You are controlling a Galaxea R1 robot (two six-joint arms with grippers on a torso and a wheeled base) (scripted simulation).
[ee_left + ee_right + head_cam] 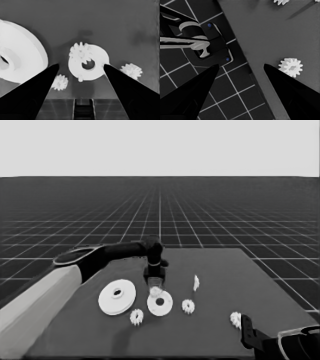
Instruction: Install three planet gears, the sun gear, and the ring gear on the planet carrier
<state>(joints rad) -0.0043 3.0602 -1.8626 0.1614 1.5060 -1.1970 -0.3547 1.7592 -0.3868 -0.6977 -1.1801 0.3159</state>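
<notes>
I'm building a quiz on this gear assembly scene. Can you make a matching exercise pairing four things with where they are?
Things:
1. left gripper
2. larger round part
3. gear on the smaller round part
4. right gripper

Places:
A. by the table's near right corner, parked
B. left of the smaller round part
C. beside that part's centre hole
D. above the smaller round part, fingers spread

Pairs: 1-D, 2-B, 3-C, 4-A
</notes>
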